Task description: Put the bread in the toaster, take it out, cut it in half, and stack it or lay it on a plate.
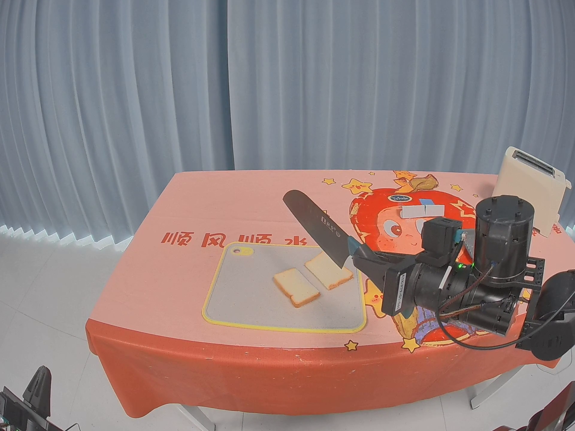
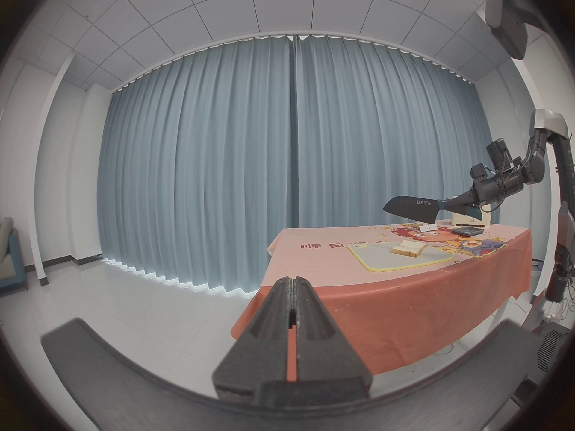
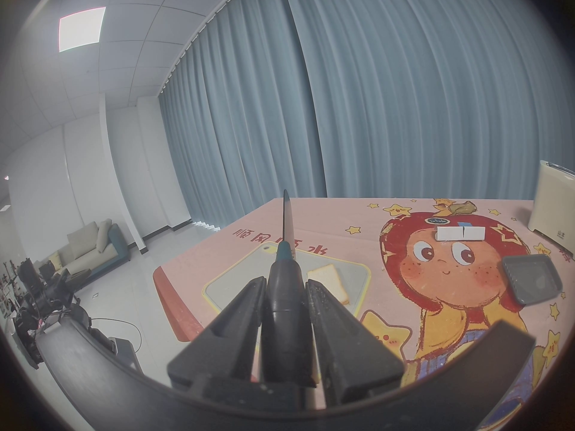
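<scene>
Two bread halves (image 1: pixel 296 287) (image 1: pixel 329 270) lie side by side, a little apart, on the grey cutting board (image 1: pixel 251 294) with a yellow rim. My right gripper (image 1: pixel 366 260) is shut on the handle of a black knife (image 1: pixel 314 222). Its blade slants up over the board's far right corner, above the right-hand half. From the right wrist, the gripper (image 3: pixel 286 285) clamps the knife handle (image 3: pixel 286 318), and one bread half (image 3: pixel 329 282) lies beyond. My left gripper (image 2: pixel 291 282) hangs shut and empty, low and off the table's left front. The cream toaster (image 1: pixel 532 190) stands at the far right.
A dark square plate (image 3: pixel 532 278) sits on the orange tablecloth between the toaster (image 3: pixel 554 208) and the board. Two small white tags (image 1: pixel 423 211) lie on the printed cartoon face. The cloth left of the board is bare. Curtains hang behind the table.
</scene>
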### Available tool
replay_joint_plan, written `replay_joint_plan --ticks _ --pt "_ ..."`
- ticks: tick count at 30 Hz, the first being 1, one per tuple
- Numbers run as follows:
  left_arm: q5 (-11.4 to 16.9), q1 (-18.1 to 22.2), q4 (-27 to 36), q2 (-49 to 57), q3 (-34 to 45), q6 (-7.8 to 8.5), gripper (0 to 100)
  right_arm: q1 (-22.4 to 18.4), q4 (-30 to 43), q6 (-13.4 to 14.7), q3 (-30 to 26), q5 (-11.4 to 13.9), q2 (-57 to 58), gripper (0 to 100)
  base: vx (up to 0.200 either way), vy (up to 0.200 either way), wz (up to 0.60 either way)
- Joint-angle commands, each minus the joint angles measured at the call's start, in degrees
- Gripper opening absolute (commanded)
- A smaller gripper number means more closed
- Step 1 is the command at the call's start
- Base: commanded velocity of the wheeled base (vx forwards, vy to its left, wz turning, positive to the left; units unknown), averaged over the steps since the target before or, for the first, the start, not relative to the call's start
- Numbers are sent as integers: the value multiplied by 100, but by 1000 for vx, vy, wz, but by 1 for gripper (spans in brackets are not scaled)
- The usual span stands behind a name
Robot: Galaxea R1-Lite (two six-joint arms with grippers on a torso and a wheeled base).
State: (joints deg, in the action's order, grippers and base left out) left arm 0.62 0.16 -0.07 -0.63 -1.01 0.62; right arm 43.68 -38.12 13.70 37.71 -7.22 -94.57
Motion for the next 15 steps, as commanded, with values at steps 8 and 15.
replay_joint_plan --ticks 8,15 --pt "-1 2 -1 19 101 -1 0 -17 -2 1 18 -17 88 0 0 0 0" --pt "-1 2 -1 19 101 -1 0 -26 -2 1 18 -17 352 0 0 0 0"
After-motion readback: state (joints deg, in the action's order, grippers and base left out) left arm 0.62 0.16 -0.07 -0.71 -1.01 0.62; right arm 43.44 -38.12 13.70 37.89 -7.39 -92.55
